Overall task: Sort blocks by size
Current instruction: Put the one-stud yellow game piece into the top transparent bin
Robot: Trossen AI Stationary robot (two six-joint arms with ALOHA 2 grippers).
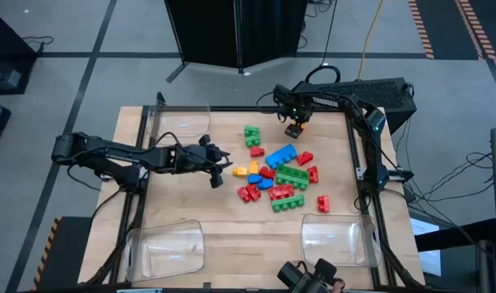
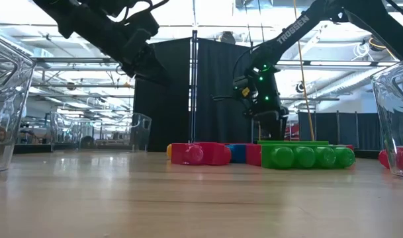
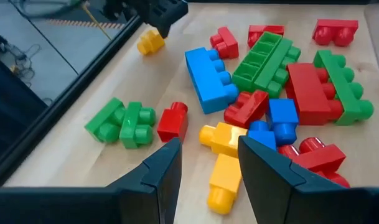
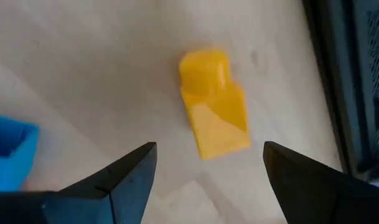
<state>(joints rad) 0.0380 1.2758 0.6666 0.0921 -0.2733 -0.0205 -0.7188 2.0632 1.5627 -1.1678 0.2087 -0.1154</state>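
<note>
Several blocks in red, green, blue and yellow lie in a loose pile on the middle of the wooden table. One small yellow block lies on its side apart from the pile, near the far edge. My right gripper points down over it, open, with a finger on either side and short of touching it. My left gripper hovers open at the pile's left side. Seen from its wrist, its fingers frame a yellow block lying below them on the table.
Clear plastic trays stand at the far left, near left and near right corners. A dark frame rail runs along the table's edges, close behind the small yellow block. Bare wood lies between the pile and the near trays.
</note>
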